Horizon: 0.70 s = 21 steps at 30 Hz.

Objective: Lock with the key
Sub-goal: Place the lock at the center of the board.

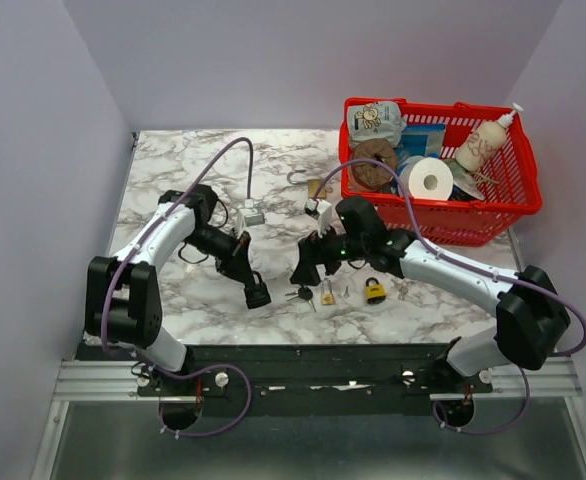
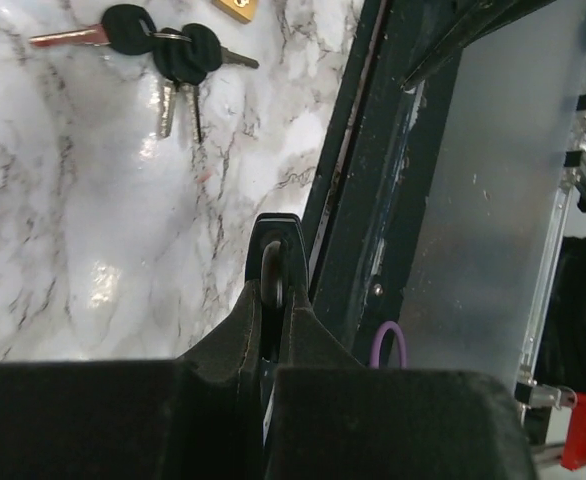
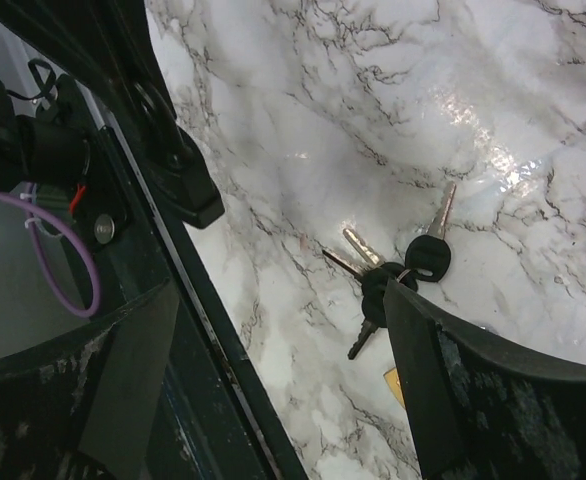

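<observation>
Since locking starts with a key in the grip, what matters most is the bunch of keys (image 3: pixel 421 258), which lies flat on the marble table (image 1: pixel 173 160) close to its near edge, about midway along it. The black-headed keys are fanned out on their ring, so the bunch has no single long axis. One silver blade points away from the heads toward the far edge, and the others splay back toward the near edge.

The right gripper (image 3: pixel 303 255) hangs directly over the bunch with its jaws spread wide and nothing between them. In its wrist view the keys sit just inside one finger rather than centred in the gap. A grasp would probably need a small shift toward that finger and a choice of one blade or head to pinch.

The left gripper (image 2: pixel 275 235) hovers above the table by the near edge, just to the left of the bunch. It is pressed closed on a black padlock. The right arm is the nearer and better-placed of the two.

To the right of the keys is a small brass padlock. Beyond it is the yellow padlock (image 1: pixel 374 291), near the keys but apart from them. A red basket (image 1: pixel 493 222) of clutter occupies the far right corner.
</observation>
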Available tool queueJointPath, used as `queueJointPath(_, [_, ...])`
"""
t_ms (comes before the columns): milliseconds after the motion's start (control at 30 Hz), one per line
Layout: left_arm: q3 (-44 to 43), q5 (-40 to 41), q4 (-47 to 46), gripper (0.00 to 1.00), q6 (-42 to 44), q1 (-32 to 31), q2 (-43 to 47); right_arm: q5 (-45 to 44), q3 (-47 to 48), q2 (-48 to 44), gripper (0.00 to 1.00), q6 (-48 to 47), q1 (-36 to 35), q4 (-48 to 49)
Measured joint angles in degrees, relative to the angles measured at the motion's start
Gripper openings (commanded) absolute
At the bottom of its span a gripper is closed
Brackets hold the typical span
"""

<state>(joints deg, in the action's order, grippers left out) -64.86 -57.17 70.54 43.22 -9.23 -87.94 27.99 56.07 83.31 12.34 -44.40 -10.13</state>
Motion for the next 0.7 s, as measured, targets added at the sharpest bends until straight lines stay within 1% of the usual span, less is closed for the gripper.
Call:
queueJointPath(67, [0.0,-0.3,-0.2,0.00,0.1,-1.4,-2.1,0.0,0.0,0.0,0.94,0.0,0.0,-0.3])
queueJointPath(300, [-0.1,-0.4,-3.6,0.00,-0.2,-3.0,-10.8,0.0,-1.3,-0.9,0.94,0.3,1.7,-1.2])
queueJointPath(500, [-2.8,0.0,-5.4,0.00,-0.9,-6.3,-16.3,0.0,-2.1,-1.6,0.94,0.2,2.9,-2.1])
queueJointPath(700, [-4.9,0.0,-6.2,0.00,-1.0,-6.5,-21.4,0.1,-2.3,-2.4,0.94,0.2,3.0,-2.6])
